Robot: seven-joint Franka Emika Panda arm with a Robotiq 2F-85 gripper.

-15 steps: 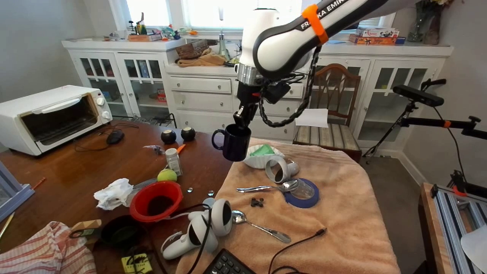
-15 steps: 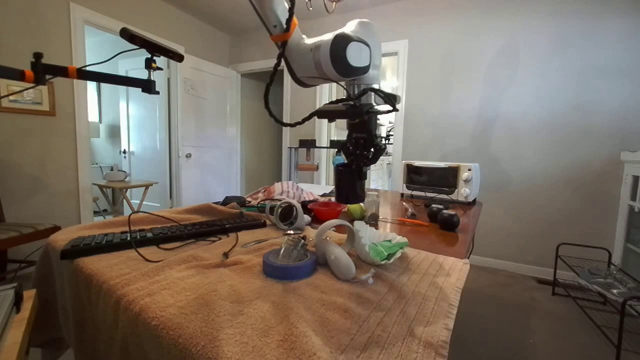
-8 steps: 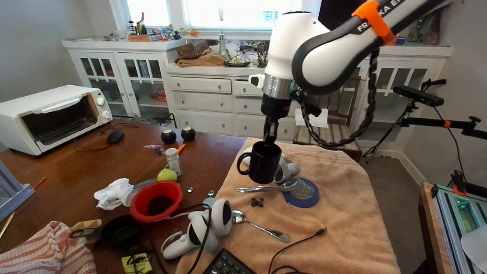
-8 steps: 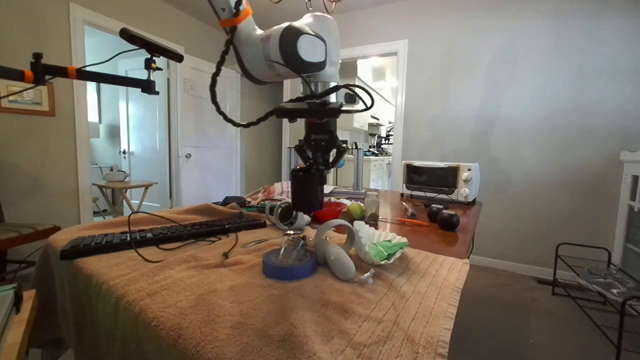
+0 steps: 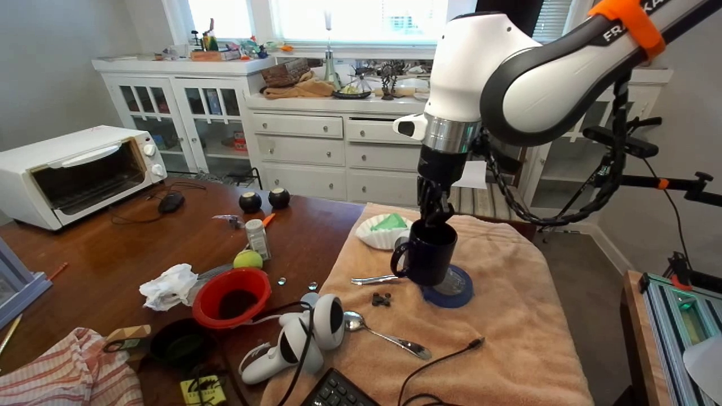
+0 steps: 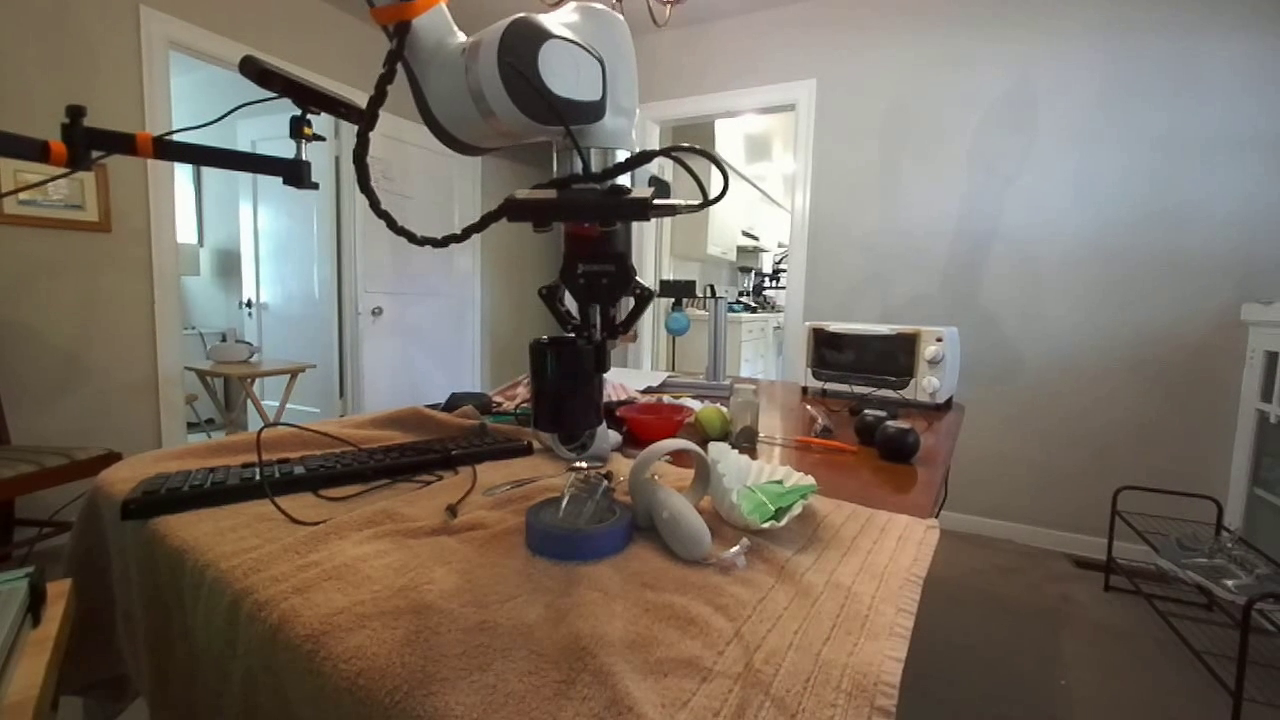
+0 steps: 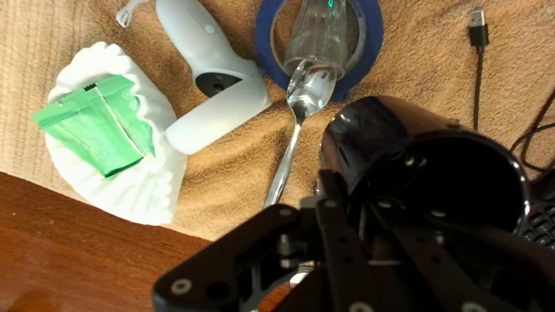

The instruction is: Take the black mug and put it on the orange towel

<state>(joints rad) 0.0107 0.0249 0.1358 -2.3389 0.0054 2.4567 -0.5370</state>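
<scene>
White built-in cabinets (image 5: 299, 179) fill twelve o'clock in an exterior view, and before them the wooden table (image 5: 192, 225) stretches away to eight. Over the table drapes the orange towel (image 5: 507, 316), softly wrinkled, spreading out around five. And here's the arm (image 5: 468, 67), angling in from two! Off at nine sits the white toaster oven (image 5: 82, 175); the striped cloth (image 5: 73, 366) lies bunched at eight, and the black keyboard (image 5: 341, 389) noses in at six.

Now to the gripper (image 6: 598, 345), pointing straight down. The red bowl (image 5: 231, 298) stands on the wood at eight, well apart from it. Over to the wrist view: a white ruffled cup (image 7: 164, 190) at nine with a green packet (image 7: 93, 125) lying in it, and the blue tape roll (image 7: 373, 34) just past twelve, a clear tumbler (image 7: 318, 41) in its ring.

And there it is, the black mug (image 7: 377, 125), three o'clock in that wrist view! The fingers are narrow, pinching its wall at the rim: one dips inside the mouth, the other hugs the outside. The mug is in the air over the orange towel, mouth up. In an exterior view its handle points to nine; out along the same line shows the tennis ball (image 5: 248, 259), just beside the red bowl, and at seven a spoon (image 5: 393, 340) lies on the towel. Smallest of all, a cable plug (image 7: 478, 34) at two in the wrist view.
</scene>
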